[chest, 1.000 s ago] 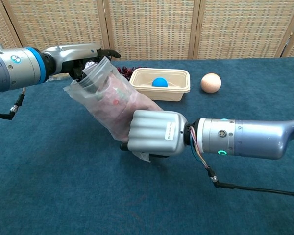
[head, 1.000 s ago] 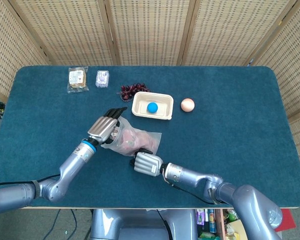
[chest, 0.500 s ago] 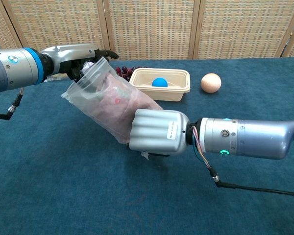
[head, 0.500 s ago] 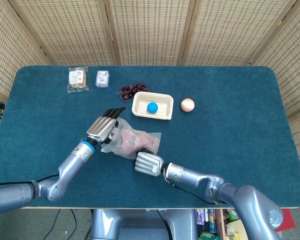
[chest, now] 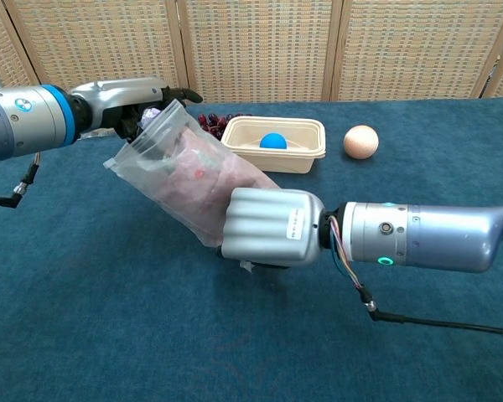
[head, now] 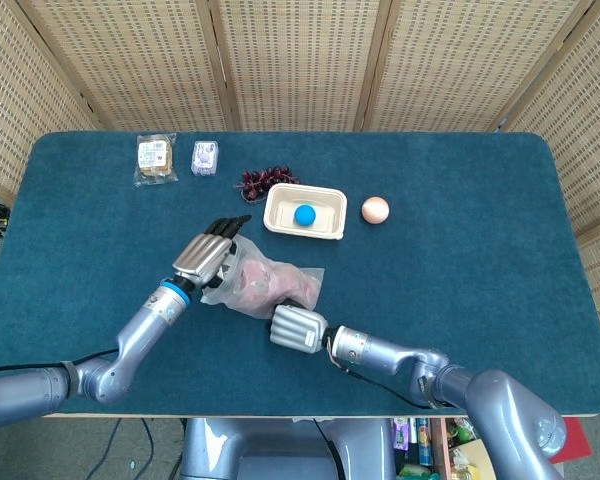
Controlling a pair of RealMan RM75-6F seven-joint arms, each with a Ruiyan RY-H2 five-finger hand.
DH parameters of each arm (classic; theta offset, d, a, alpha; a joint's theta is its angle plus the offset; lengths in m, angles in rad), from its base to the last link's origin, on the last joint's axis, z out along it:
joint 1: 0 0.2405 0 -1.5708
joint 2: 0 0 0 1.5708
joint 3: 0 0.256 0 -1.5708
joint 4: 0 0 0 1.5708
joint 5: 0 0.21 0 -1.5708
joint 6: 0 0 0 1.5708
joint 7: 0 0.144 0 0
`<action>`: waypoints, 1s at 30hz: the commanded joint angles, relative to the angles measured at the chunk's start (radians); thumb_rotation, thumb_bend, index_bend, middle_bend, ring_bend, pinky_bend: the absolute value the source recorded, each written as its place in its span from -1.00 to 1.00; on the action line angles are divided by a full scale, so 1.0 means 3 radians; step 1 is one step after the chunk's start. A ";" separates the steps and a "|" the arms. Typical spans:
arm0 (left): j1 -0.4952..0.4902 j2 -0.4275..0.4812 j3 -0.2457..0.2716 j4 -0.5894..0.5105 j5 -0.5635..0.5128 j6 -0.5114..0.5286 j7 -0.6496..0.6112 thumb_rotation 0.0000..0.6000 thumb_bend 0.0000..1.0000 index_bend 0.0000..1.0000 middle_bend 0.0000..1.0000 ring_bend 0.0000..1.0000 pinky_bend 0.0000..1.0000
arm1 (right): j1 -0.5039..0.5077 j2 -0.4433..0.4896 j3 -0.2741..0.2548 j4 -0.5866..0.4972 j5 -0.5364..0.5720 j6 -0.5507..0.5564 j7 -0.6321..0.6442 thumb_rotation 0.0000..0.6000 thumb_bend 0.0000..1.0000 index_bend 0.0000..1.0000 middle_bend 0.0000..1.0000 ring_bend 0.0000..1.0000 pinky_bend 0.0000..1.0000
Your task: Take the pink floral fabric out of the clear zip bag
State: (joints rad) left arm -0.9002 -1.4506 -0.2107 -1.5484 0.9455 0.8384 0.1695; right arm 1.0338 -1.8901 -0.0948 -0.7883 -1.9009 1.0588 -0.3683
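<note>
Chest view: my right hand (chest: 268, 226) clamps the bag (chest: 193, 180) bottom; its mouth, fabric (chest: 203, 177) inside, slants up-left to my left hand (chest: 130, 96), gripping there.

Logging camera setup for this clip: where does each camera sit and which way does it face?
Head view: high above the table's near edge, looking steeply down on the table; both arms reach in from the bottom, left hand and right hand on the bag.
Chest view: low at the near edge, looking slanted down across the table toward the wicker screen; the left hand enters from the left, the right hand from the right.
Shared: both hands, the bag, the tray and the egg.
</note>
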 commanded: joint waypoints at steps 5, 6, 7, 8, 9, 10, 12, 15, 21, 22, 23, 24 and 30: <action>0.0005 -0.0004 -0.0003 0.0009 0.0008 0.0001 -0.0013 1.00 0.73 0.42 -1.00 -1.00 -1.00 | -0.0006 0.0021 -0.0006 -0.0020 0.0006 0.0011 -0.0006 1.00 0.76 0.53 0.63 0.45 0.99; 0.0006 -0.0002 -0.0006 0.0009 0.0011 0.0005 -0.0016 1.00 0.73 0.42 -1.00 -1.00 -1.00 | -0.0007 0.0027 -0.0006 -0.0022 0.0008 0.0011 -0.0011 1.00 0.77 0.53 0.63 0.45 0.99; 0.0006 0.0000 -0.0009 0.0010 0.0012 0.0008 -0.0017 1.00 0.73 0.42 -1.00 -1.00 -1.00 | -0.0007 0.0031 -0.0005 -0.0023 0.0009 0.0012 -0.0013 1.00 0.77 0.53 0.64 0.45 0.99; 0.0010 0.0010 -0.0020 0.0012 0.0018 0.0022 -0.0023 1.00 0.73 0.42 -1.00 -1.00 -1.00 | -0.0009 0.0052 -0.0005 -0.0030 0.0012 0.0012 -0.0026 1.00 0.77 0.53 0.64 0.45 0.99; 0.0015 0.0023 -0.0027 0.0012 0.0022 0.0032 -0.0029 1.00 0.73 0.42 -1.00 -1.00 -1.00 | -0.0012 0.0072 -0.0007 -0.0045 0.0013 0.0013 -0.0040 1.00 0.77 0.53 0.64 0.45 0.99; 0.0020 0.0036 -0.0036 0.0012 0.0024 0.0040 -0.0037 1.00 0.73 0.42 -1.00 -1.00 -1.00 | -0.0015 0.0096 -0.0008 -0.0061 0.0014 0.0015 -0.0054 1.00 0.78 0.53 0.64 0.45 0.99; 0.0030 0.0072 -0.0052 0.0010 0.0029 0.0050 -0.0052 1.00 0.73 0.42 -1.00 -1.00 -1.00 | -0.0026 0.0160 -0.0012 -0.0103 0.0019 0.0019 -0.0084 1.00 0.78 0.53 0.64 0.45 0.99; 0.0090 0.0269 -0.0099 0.0001 0.0037 0.0112 -0.0087 1.00 0.73 0.42 -1.00 -1.00 -1.00 | -0.0076 0.0439 -0.0031 -0.0248 0.0022 0.0079 -0.0194 1.00 0.77 0.53 0.64 0.45 0.99; 0.0201 0.0566 -0.0122 -0.0061 0.0097 0.0164 -0.0173 1.00 0.73 0.42 -1.00 -1.00 -1.00 | -0.0159 0.0865 -0.0027 -0.0584 0.0084 0.0082 -0.0391 1.00 0.78 0.53 0.64 0.45 0.99; 0.0235 0.0642 -0.0121 -0.0086 0.0127 0.0181 -0.0200 1.00 0.73 0.42 -1.00 -1.00 -1.00 | -0.0186 0.0956 -0.0034 -0.0654 0.0093 0.0094 -0.0428 1.00 0.78 0.53 0.64 0.45 0.99; 0.0249 0.0676 -0.0119 -0.0101 0.0147 0.0180 -0.0219 1.00 0.73 0.42 -1.00 -1.00 -1.00 | -0.0195 0.0999 -0.0037 -0.0698 0.0097 0.0091 -0.0449 1.00 0.78 0.53 0.64 0.45 0.99; 0.0275 0.0732 -0.0119 -0.0110 0.0171 0.0192 -0.0243 1.00 0.73 0.42 -1.00 -1.00 -1.00 | -0.0215 0.1067 -0.0042 -0.0749 0.0108 0.0087 -0.0484 1.00 0.78 0.53 0.64 0.45 0.99; 0.0493 0.1113 -0.0101 -0.0077 0.0303 0.0288 -0.0440 1.00 0.73 0.42 -1.00 -1.00 -1.00 | -0.0402 0.1480 -0.0118 -0.0933 0.0170 0.0105 -0.0627 1.00 0.77 0.53 0.64 0.45 0.99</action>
State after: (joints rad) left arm -0.7807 -1.1538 -0.2438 -1.5788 1.0199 0.9097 0.0644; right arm 0.9383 -1.4798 -0.1193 -1.0505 -1.8608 1.0847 -0.5397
